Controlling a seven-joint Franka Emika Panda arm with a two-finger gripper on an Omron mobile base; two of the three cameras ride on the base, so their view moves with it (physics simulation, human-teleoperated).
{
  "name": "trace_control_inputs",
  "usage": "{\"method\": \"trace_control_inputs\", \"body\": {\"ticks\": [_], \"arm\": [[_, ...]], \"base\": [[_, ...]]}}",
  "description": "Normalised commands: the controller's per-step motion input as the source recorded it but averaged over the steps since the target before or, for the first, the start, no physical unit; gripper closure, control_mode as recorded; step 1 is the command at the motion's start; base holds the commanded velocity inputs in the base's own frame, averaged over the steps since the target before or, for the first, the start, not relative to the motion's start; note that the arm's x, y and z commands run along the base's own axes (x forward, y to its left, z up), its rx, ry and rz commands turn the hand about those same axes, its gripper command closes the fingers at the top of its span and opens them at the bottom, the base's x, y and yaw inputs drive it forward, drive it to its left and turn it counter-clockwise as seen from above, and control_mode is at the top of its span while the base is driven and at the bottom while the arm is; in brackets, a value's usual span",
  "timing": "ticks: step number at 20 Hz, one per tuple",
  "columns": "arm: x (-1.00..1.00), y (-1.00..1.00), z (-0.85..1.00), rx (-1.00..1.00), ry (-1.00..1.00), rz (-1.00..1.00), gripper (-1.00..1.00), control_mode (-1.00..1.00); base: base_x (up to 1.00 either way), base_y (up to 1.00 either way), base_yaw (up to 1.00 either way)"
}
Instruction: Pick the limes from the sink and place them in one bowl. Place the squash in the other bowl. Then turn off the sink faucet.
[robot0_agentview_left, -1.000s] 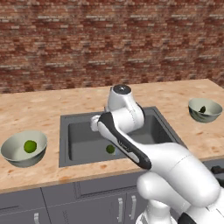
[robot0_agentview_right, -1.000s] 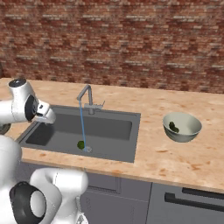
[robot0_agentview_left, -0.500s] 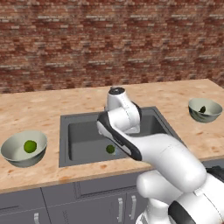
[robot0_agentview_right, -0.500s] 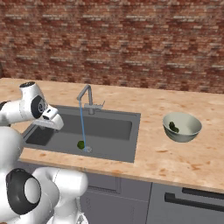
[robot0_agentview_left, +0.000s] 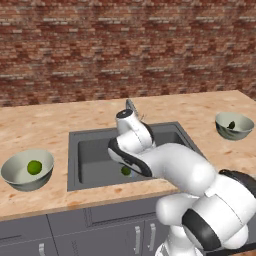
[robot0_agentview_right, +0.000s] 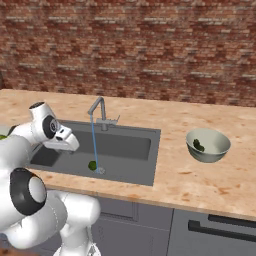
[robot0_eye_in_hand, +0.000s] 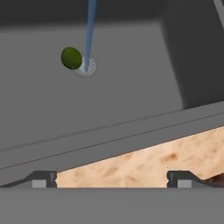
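the two-finger gripper (robot0_eye_in_hand: 111, 177) was spread wide and holding nothing, its small dark fingertips (robot0_eye_in_hand: 41, 178) poking up at 6 o'clock in the hand view, over the speckled tan stone counter (robot0_eye_in_hand: 144, 164) and the near rim of the big dark grey rectangular sink (robot0_eye_in_hand: 109, 109). further in, up around 11 o'clock in that view, one small round green lime (robot0_eye_in_hand: 71, 57) sat on the basin floor, touching the little round drain (robot0_eye_in_hand: 86, 66), with a thin blue stream of water (robot0_eye_in_hand: 90, 30) hitting the drain right beside it.

from the right base view that lime (robot0_agentview_right: 92, 165) was near the front of the sink, and the slim grey metal faucet (robot0_agentview_right: 100, 112) at the back rim was running. over at 3 o'clock the wide pale grey-green bowl (robot0_agentview_right: 208, 145) held the dark green squash (robot0_agentview_right: 198, 145). in the left base view the other matching bowl (robot0_agentview_left: 27, 169) sat at 9 o'clock on the counter with the second lime (robot0_agentview_left: 34, 167) in it. red brick wall (robot0_agentview_left: 125, 50) behind everything.
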Motion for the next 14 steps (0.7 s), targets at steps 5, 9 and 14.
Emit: {"method": "trace_control_inputs", "body": {"ticks": [5, 9, 14], "arm": [[0.46, 0.00, -0.30, -0.05, 0.04, 0.00, -1.00, -1.00], [0.45, 0.00, -0.31, -0.03, 0.08, 0.00, -1.00, -1.00], [0.36, 0.00, -0.34, -0.05, 0.07, 0.00, -1.00, -1.00]], "base": [[0.00, 0.00, 0.00], [0.00, 0.00, 0.00], [0.00, 0.00, 0.00]]}}
